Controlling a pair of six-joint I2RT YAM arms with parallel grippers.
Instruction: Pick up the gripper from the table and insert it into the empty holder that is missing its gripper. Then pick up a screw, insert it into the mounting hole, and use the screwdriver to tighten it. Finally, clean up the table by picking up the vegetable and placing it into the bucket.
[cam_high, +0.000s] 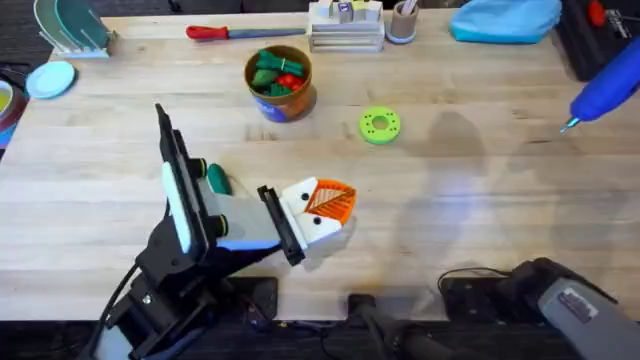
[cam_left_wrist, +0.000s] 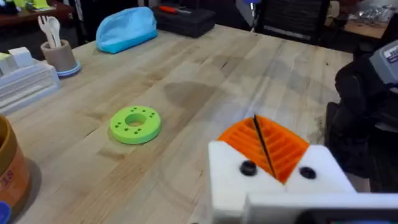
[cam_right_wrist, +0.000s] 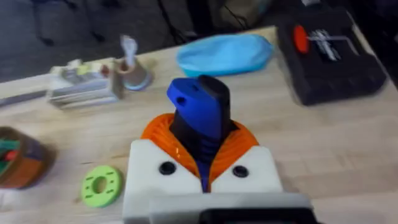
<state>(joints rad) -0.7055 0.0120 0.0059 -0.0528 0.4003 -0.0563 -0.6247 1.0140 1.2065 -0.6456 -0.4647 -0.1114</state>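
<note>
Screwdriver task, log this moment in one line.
right end effector: shut on chunky blue electric screwdriver | left end effector: shut | small dark green toy vegetable: on light wooden table

Light falls evenly and fairly bright across the table (cam_high: 480, 200), apparently from above. Soft, diffuse shadows lie right of the green disc (cam_high: 379, 125) and under the left gripper (cam_high: 330, 203); no hard glare shows on the wood. In the overhead view, the screwdriver (cam_high: 605, 90) at the right edge is smeared. The right wrist view is soft throughout, and the room behind both wrist views is dim.
</note>
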